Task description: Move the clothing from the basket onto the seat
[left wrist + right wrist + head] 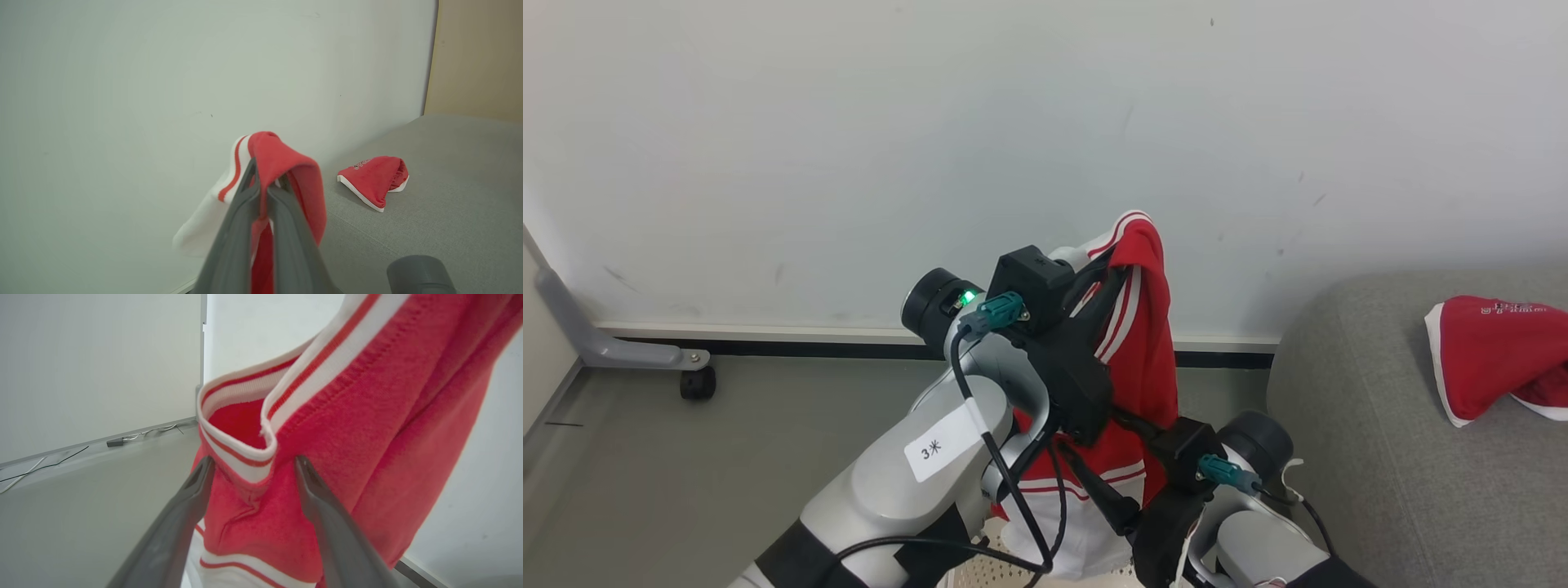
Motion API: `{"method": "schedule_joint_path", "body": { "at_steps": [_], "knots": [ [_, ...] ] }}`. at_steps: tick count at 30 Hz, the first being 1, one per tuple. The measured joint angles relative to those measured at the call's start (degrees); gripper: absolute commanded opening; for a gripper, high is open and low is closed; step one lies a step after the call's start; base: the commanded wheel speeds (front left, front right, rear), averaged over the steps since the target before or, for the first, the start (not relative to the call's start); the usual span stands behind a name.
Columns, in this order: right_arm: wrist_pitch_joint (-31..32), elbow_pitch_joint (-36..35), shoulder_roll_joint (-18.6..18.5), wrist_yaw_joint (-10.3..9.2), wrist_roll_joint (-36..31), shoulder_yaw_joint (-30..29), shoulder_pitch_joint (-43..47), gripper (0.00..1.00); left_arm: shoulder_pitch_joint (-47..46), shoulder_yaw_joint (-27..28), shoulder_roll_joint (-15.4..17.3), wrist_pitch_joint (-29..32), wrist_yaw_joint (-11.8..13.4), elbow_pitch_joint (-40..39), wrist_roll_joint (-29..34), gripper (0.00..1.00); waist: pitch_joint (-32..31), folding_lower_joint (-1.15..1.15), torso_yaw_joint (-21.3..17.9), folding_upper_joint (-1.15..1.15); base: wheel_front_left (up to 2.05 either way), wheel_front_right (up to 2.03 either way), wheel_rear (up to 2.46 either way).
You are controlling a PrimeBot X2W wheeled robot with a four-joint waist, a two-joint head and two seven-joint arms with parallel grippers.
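Pale wall behind: left pincer (266,173) pinches a soft red fleece garment with white striped trim (296,163), probably light and floppy; right pincer (253,458) straddles its hem, spread.

1. a pale wall (931,122) with a few faint scuffs.
2. a white skirting board (768,333) at its foot, with a dark strip just beneath.
3. a grey floor (768,425).
4. a grey metal leg (613,347) at the left, on a black caster (697,382).
5. a beige panel (474,57) beside the wall.
6. thin cables (143,435) lying along the wall's foot.
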Motion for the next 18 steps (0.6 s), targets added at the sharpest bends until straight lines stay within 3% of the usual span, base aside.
{"method": "schedule_joint_path", "body": {
  "at_steps": [2, 3, 5, 6, 18],
  "knots": [
    [0.0, 0.69, 0.0, 0.0, 0.55, 0.98, -0.88, 1.0, -0.04, -0.4, -0.01, 0.2, 0.45, -0.35, -0.13, 0.0, 0.05, 0.0, 0.19, 0.0, 0.0, 0.0, 0.0],
    [0.0, 1.22, 0.0, 0.0, 0.64, 1.44, -1.21, 0.84, -0.04, -0.54, 0.0, 0.26, 0.47, -0.46, -0.31, 0.0, 0.08, 0.0, 0.27, 0.0, 0.0, 0.0, 0.0],
    [0.01, 1.92, 0.0, 0.0, 1.43, 2.16, -1.75, 0.11, -0.05, -0.75, 0.0, 0.37, 0.91, -0.54, -0.63, 0.0, 0.18, 0.0, 0.4, 0.0, 0.0, 0.0, 0.0],
    [0.0, 2.13, 0.0, 0.0, 1.79, 2.34, -1.85, 0.0, -0.05, -0.77, 0.0, 0.41, 0.91, -0.54, -0.76, 0.0, 0.23, 0.0, 0.44, 0.0, 0.0, 0.0, 0.0],
    [0.01, 5.67, 0.01, 0.0, 4.69, 0.83, -4.22, 0.0, 1.76, 1.78, 1.54, 0.24, 2.12, 1.94, -2.58, 0.0, 0.84, 0.0, -1.53, 0.0, 0.0, 0.0, 0.0]
  ]
}}
